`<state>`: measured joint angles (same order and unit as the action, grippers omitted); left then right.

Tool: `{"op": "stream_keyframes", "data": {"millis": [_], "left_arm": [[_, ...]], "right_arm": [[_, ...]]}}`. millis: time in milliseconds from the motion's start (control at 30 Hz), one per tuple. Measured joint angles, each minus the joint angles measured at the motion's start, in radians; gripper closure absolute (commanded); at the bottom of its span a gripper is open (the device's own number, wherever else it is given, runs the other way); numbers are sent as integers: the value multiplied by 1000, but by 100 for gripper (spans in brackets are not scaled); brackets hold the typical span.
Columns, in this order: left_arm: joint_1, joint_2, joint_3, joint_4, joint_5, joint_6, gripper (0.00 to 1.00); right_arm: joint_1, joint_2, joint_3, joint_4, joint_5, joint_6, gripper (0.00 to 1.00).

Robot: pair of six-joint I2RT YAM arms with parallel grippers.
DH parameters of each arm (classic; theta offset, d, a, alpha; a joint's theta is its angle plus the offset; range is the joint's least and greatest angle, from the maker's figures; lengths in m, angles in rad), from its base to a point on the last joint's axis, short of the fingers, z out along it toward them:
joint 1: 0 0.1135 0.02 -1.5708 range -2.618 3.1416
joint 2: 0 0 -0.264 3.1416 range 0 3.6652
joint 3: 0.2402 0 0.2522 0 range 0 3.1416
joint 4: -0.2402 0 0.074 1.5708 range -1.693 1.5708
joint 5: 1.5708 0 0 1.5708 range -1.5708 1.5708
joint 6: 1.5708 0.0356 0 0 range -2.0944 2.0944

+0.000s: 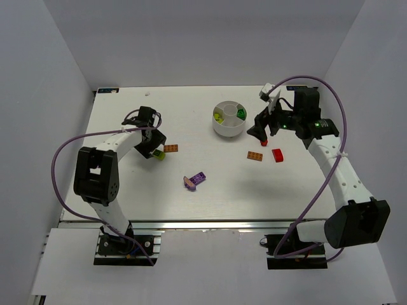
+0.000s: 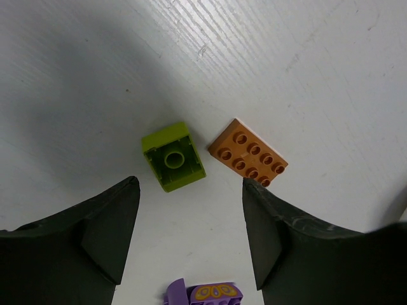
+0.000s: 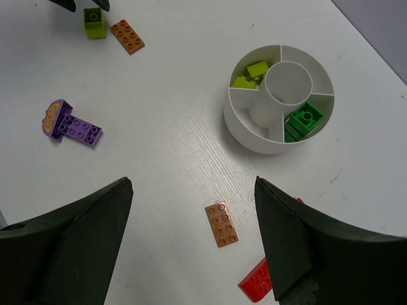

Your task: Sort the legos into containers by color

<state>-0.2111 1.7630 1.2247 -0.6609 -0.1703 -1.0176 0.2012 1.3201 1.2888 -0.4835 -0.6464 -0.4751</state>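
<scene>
— The left hand (image 2: 191, 194) and the right hand (image 3: 193, 187) both stand apart over the table (image 3: 165, 159).
— The dish (image 3: 251, 136) holds two yellow-green bricks (image 3: 251, 75); its dark green bricks (image 3: 304, 119) are hard to count. Loose: two orange bricks (image 3: 222, 223), one purple brick (image 3: 79, 129), one yellow-green brick (image 2: 173, 157), two red bricks partly hidden by the right finger.

Bright, even light falls from overhead, and the white table (image 1: 191, 203) is close to washed out. Shadows are soft and grey; in the left wrist view a broad one dims the upper left. Glare streaks the metal rail (image 1: 210, 224) at the near edge. Close to the lens the dark fingers (image 2: 76, 241) look slightly soft, while the yellow-green brick (image 2: 173, 157) is crisp.
</scene>
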Motion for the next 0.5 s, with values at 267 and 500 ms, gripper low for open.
{"op": "stream_keyframes", "data": {"millis": [267,500], "left_arm": [[2,0,-3,-11,-4,-1,26],[21,56,-3,3,-3,0,31]], "right_arm": [[-29,-6,-22,18,-10,31,18],[-37,-9,-24,19,-16,50,19]]}}
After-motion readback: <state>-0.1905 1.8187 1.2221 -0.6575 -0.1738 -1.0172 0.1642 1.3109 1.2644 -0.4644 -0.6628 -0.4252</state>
